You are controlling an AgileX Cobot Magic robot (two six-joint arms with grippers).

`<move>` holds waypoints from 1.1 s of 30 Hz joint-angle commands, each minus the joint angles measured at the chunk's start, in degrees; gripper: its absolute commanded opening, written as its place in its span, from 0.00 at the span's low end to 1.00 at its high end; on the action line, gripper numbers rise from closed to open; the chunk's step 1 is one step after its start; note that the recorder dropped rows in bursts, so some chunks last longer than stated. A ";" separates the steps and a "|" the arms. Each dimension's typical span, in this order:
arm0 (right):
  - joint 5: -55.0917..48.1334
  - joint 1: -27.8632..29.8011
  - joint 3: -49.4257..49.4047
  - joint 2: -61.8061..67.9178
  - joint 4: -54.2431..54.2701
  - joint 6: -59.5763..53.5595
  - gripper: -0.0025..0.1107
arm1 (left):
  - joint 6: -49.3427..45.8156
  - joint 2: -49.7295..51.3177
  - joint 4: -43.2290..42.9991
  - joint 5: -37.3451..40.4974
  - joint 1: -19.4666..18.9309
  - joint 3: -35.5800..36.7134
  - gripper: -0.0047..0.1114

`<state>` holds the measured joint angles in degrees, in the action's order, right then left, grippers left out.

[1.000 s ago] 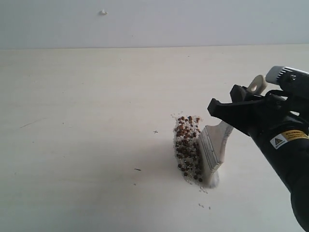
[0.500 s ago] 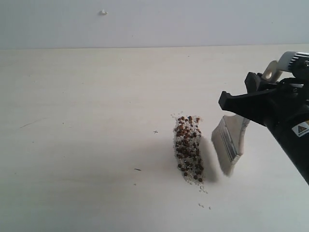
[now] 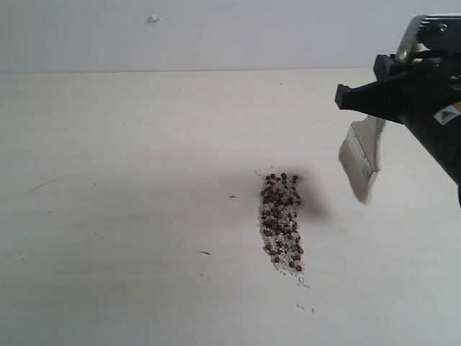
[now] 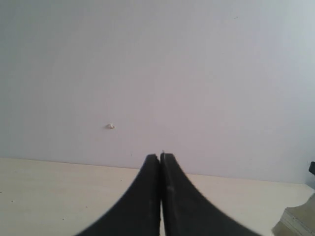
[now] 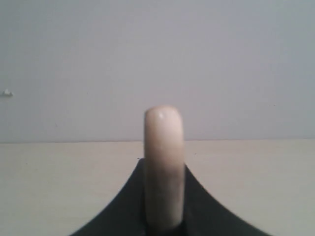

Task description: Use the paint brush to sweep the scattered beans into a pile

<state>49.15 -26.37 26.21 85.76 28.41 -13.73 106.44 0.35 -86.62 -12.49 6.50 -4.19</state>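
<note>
The beans lie gathered in a narrow pile [image 3: 281, 220] of dark brown grains and whitish crumbs near the middle of the pale table. A few stray crumbs [image 3: 305, 307] sit just in front of it. The paint brush [image 3: 362, 158] hangs in the air to the right of the pile, bristles down and clear of the table. My right gripper [image 3: 392, 90] is shut on its cream handle [image 5: 163, 167], seen edge-on in the right wrist view. My left gripper [image 4: 161, 156] is shut on nothing and faces the wall; it does not show in the exterior view.
The pale table [image 3: 130, 180] runs back to a light wall [image 3: 216, 32] with a small white speck [image 3: 153, 18] on it. A corner of the brush [image 4: 300, 221] shows at the edge of the left wrist view.
The right gripper has lifted the brush off the table and carried it up and to the right, away from the pile. The pile has stayed where it was.
</note>
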 commanded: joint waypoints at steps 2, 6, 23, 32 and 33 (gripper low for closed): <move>2.04 1.25 5.80 9.62 -8.20 0.64 0.02 | 0.08 -0.35 -0.23 0.21 -0.05 0.29 0.04; 11.92 1.25 5.90 17.78 -12.14 8.84 0.02 | 0.08 -0.35 -0.23 0.21 -0.05 0.29 0.04; 12.24 1.06 6.18 22.10 -22.77 28.79 0.02 | 0.15 -0.35 -0.23 -0.07 -0.05 0.29 0.04; 11.58 1.06 6.06 16.70 -21.33 23.67 0.02 | 0.15 -0.35 -0.23 -0.07 -0.05 0.29 0.04; 10.54 1.06 6.06 15.10 -20.61 21.97 0.02 | 0.15 -0.35 -0.23 -0.07 -0.05 0.29 0.04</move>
<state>60.97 -25.35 32.22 104.51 7.12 11.46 106.44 0.35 -86.62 -12.49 6.50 -4.19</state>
